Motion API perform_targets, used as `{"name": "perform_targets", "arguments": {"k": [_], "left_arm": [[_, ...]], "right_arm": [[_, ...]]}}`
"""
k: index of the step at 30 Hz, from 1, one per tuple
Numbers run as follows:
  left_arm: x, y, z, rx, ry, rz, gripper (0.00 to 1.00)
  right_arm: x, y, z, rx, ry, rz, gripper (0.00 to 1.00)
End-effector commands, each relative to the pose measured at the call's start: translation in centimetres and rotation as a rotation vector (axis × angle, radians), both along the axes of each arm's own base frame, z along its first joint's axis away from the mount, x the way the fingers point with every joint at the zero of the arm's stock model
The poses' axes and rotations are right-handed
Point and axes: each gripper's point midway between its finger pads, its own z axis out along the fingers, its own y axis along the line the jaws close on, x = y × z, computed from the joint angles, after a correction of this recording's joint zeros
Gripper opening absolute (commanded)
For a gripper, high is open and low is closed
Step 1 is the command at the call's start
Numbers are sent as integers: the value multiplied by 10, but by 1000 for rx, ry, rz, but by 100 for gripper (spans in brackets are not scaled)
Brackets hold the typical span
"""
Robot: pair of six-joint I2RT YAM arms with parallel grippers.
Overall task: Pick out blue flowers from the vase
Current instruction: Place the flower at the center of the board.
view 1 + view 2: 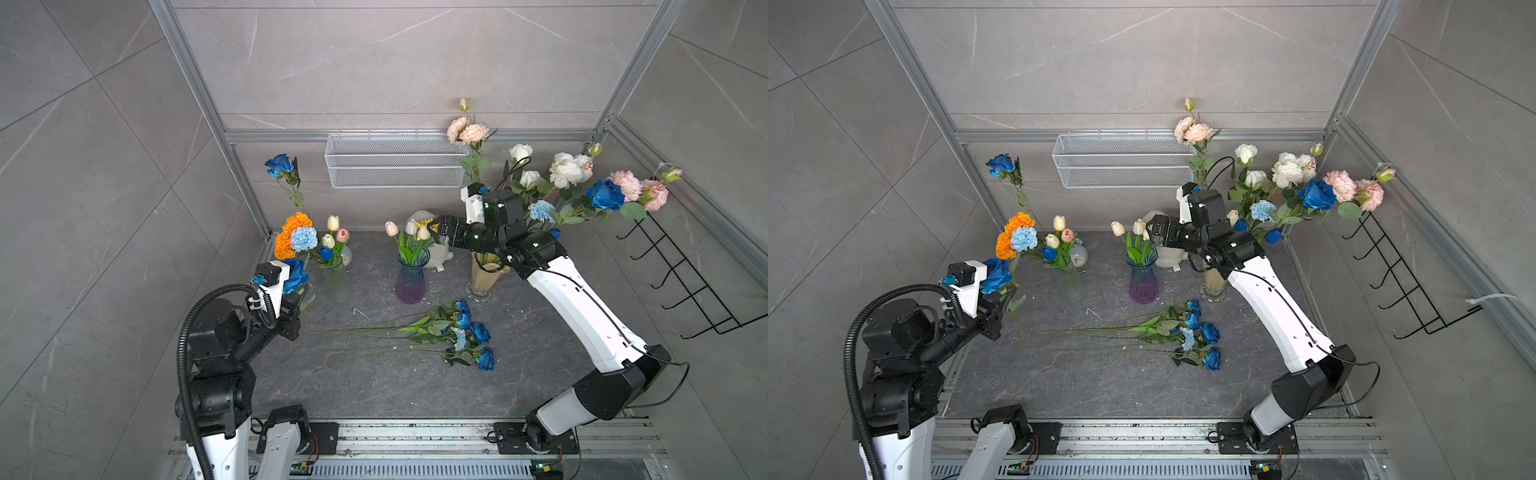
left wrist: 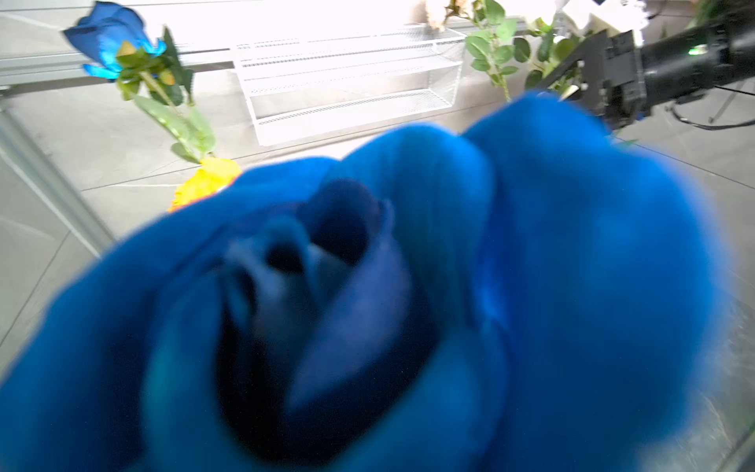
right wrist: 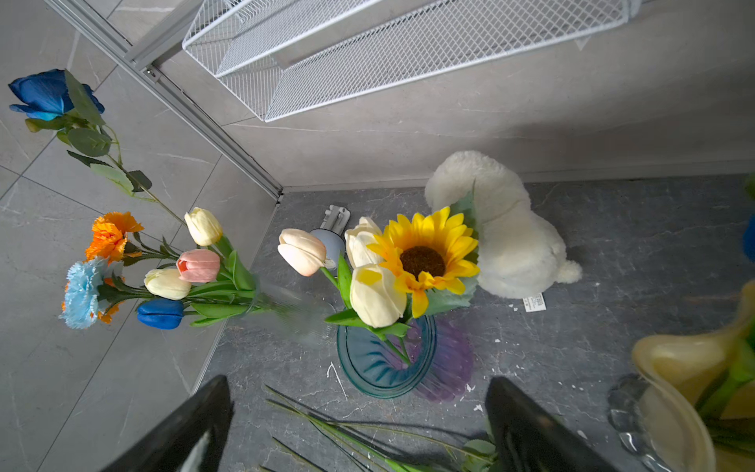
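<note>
Top views: left tool (image 1: 294, 322) clamped, seemingly on the stem under the blue rose (image 1: 296, 275); picked pile (image 1: 465, 332) lies on the counter (image 1: 374, 386), well beyond its tip.
Left wrist: bloom fills the lens; tool hidden.
Right wrist: right tool (image 3: 359, 429) gaping, empty.
Next move: carry low, release beside pile.

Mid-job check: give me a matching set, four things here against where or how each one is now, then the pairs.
Things:
1. left tool
2. right tool
3. dark-blue tulip bud
4. sunflower

States:
A. standing in the blue-purple vase
B. shut on the stem of a blue rose
C. open, holding nothing
D. standing in the clear vase

Pairs: 1-B, 2-C, 3-D, 4-A
</note>
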Motion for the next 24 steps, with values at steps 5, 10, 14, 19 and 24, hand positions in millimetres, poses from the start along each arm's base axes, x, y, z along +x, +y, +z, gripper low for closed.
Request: {"name": "perform_targets", "arguments": {"k": [5,10,14,19,24], "left_arm": [[3,-29,-9,104,17,-151,0],[12,-72,-26,206,52,-275,0],[15,-132,-47,393,12,-368,0],[21,-187,-71,492,-4,-455,0],[17,-236,-114,637,-24,-538,0]], "right_arm": [[-3,-3,14,56,-36,-18,98],[-2,-3,15,60,-38,-21,98],[-3,-8,17,61,-43,-33,98],[-5,-20,16,62,-41,-57,98],[-4,-67,4,-16,-3,-189,98]]}}
